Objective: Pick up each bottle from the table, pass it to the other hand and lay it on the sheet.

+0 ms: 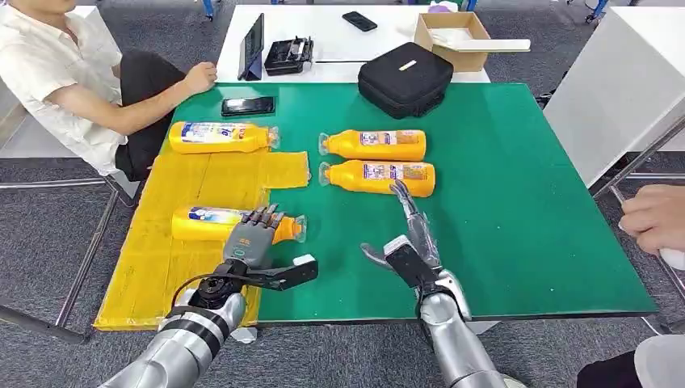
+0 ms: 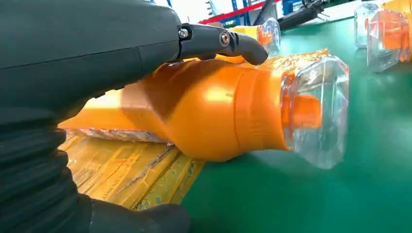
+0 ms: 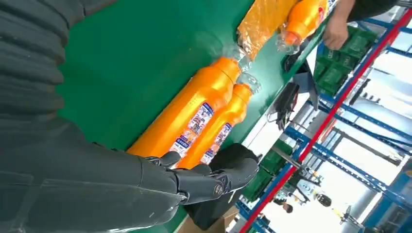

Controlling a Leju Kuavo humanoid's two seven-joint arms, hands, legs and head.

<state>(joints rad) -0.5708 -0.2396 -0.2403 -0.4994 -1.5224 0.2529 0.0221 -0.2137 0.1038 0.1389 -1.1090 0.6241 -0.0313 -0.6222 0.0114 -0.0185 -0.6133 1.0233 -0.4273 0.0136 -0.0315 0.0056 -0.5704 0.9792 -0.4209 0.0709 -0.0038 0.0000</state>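
Four orange bottles with clear caps lie on the green table (image 1: 525, 202). Two are on the yellow sheet (image 1: 178, 242): a far bottle (image 1: 218, 137) and a near bottle (image 1: 202, 224) (image 2: 218, 111). My left hand (image 1: 250, 242) (image 2: 97, 48) rests its fingers over the near bottle's neck, thumb spread wide and off it. Side by side on the green mat lie the other two, one farther (image 1: 376, 144) (image 3: 223, 131) and one nearer (image 1: 380, 176) (image 3: 194, 111). My right hand (image 1: 412, 242) (image 3: 145, 184) reaches toward the nearer one, fingers straight and apart, holding nothing.
A seated person at the far left rests a hand (image 1: 198, 77) on the table corner beside a phone (image 1: 248, 105). A black case (image 1: 404, 77) sits behind the bottles, a cardboard box (image 1: 452, 36) beyond. Another person's hand (image 1: 654, 218) is at the right.
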